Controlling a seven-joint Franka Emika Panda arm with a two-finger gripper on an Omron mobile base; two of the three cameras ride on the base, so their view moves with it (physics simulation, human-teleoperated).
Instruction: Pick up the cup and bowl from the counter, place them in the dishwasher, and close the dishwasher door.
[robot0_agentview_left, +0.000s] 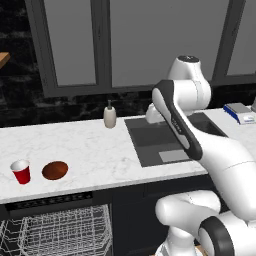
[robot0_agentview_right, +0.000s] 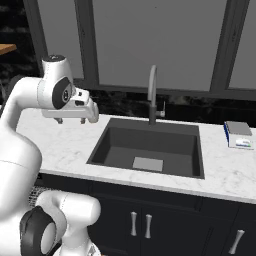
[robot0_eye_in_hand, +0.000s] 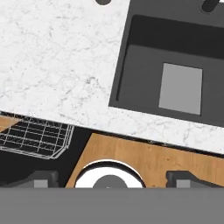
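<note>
First pick not begun: our end effector (robot0_agentview_right: 71, 120) hangs released over the sink (robot0_agentview_right: 150, 147) edge. Cup (robot0_agentview_left: 21, 171) and bowl (robot0_agentview_left: 55, 170) sit on the bench (robot0_agentview_left: 90, 150) above the open dishwasher (robot0_agentview_left: 55, 230); next, swing left to them.

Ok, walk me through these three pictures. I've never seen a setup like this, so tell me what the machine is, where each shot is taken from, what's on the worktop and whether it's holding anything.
The white machine is a robot arm on a drivable base in a computer-rendered kitchen. Two shots come from cameras on the base, behind the arm to its left and right. The third looks down from a camera on the hand.

The gripper, its two-fingered hand, hovers over the counter beside the dark sink. It is open and holds nothing.

On the counter stand a red cup, a brown bowl beside it and a beige soap bottle. A small blue and white thing lies right of the sink. Below the cup, the dishwasher shows its white wire rack.
</note>
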